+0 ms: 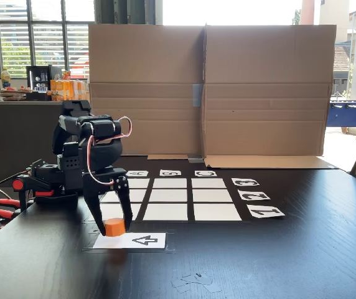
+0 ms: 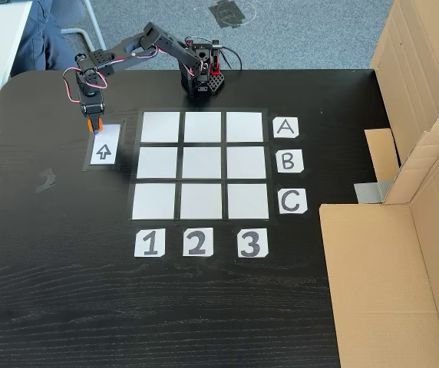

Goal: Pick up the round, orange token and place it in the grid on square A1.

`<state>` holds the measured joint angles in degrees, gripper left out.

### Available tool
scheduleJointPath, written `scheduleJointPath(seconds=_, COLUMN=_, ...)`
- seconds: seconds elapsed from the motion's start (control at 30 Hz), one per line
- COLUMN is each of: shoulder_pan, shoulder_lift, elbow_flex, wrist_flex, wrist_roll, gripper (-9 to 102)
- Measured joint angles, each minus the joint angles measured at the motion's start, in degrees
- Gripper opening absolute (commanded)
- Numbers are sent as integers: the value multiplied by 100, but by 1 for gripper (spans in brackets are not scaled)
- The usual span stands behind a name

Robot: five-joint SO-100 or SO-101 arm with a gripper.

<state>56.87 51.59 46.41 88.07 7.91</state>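
- Tags by the grid [image 2: 202, 165] read A, B, C and 1, 2, 3; a white card [image 2: 103, 151] bears a black arrow.
- Black wood-grain table [image 2: 66, 291], cardboard screen [image 1: 265, 87] along one edge, windows behind.
- The token [image 1: 115, 227] is just above the card's end, off the grid, between the pincer [image 1: 109, 227] fingers, which clamp it.

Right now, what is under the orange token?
The token is in the air just above the end of the white arrow card, which lies on the black table. The jaws hold the token.
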Motion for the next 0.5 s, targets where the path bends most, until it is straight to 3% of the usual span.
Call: scheduleJointPath(seconds=0.5, shoulder_pan=694, shoulder_lift=2795, elbow_flex=721, wrist_flex=79, wrist_roll=-88, gripper=11)
